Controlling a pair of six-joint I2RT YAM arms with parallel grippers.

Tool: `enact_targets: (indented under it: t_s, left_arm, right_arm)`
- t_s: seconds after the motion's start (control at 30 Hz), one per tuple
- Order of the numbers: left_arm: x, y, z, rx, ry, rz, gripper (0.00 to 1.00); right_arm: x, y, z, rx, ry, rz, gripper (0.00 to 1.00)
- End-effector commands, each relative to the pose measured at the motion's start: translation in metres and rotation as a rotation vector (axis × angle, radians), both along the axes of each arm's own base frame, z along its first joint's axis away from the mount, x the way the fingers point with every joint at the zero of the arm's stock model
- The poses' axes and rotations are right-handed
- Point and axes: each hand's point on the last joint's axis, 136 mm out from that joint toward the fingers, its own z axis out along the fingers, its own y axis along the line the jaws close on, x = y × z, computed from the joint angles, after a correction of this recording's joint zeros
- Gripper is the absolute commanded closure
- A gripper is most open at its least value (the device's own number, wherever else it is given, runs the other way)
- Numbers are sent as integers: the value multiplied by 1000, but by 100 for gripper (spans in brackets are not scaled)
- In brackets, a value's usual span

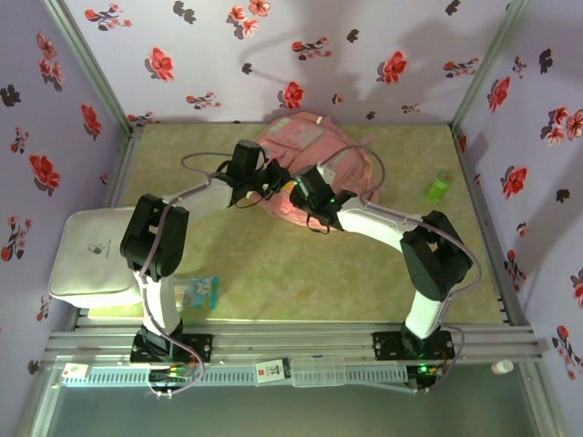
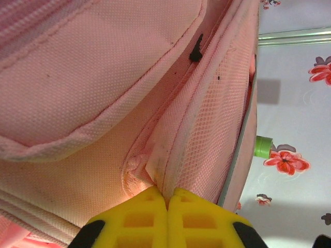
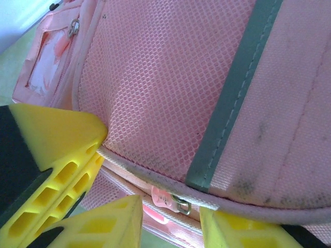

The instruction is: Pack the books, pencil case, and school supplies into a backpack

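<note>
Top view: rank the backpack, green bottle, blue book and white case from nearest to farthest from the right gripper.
From the right gripper:
1. backpack, at the fingertips, just behind.
2. green bottle, out to the right, and blue book, near left by the left arm's base: too close to call.
3. white case, at the far left edge.

**Table top: flat olive-green matted surface (image 1: 273,264), four items lying on it.**

Far centre: large soft pale pink fabric backpack (image 1: 291,146), lying flat. Far right, well apart from it and near the table's right edge: small bright green bottle (image 1: 440,187). Near left: flat pale grey soft case with rounded corners (image 1: 86,264), reaching past the left edge. Just beside the case, by the front edge: thin blue-and-teal printed booklet (image 1: 202,289), partly hidden from view.
</note>
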Motion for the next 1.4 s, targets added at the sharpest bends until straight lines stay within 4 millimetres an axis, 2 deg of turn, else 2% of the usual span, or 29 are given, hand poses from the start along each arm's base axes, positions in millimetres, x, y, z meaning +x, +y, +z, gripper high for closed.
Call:
enact_targets:
  t_s: [0.0, 0.23, 0.27, 0.43, 0.67, 0.83, 0.97, 1.37]
  left_arm:
    - [-7, -18, 27, -51, -66, -63, 100]
    - [-8, -18, 29, -54, -73, -66, 100]
    - [-7, -18, 29, -53, -73, -66, 100]
    - [-7, -20, 28, -56, -71, -68, 100]
    - [-9, -19, 28, -56, -68, -72, 100]
    - [-9, -19, 27, -51, -69, -74, 100]
    - [-6, -16, 26, -43, -72, -71, 100]
    - [0, -7, 23, -9, -80, -67, 100]
  right_arm:
    - [20, 2, 11, 15, -55, -55, 67]
    - [26, 4, 5, 2, -49, -67, 77]
    - [29, -2, 7, -18, -66, -94, 78]
    - [34, -1, 4, -21, -72, -100, 78]
    - [42, 4, 11, 23, -112, -84, 77]
    - [41, 1, 11, 35, -110, -87, 91]
    - [28, -4, 13, 30, -85, -55, 97]
    - [-35, -74, -17, -136, 121, -27, 100]
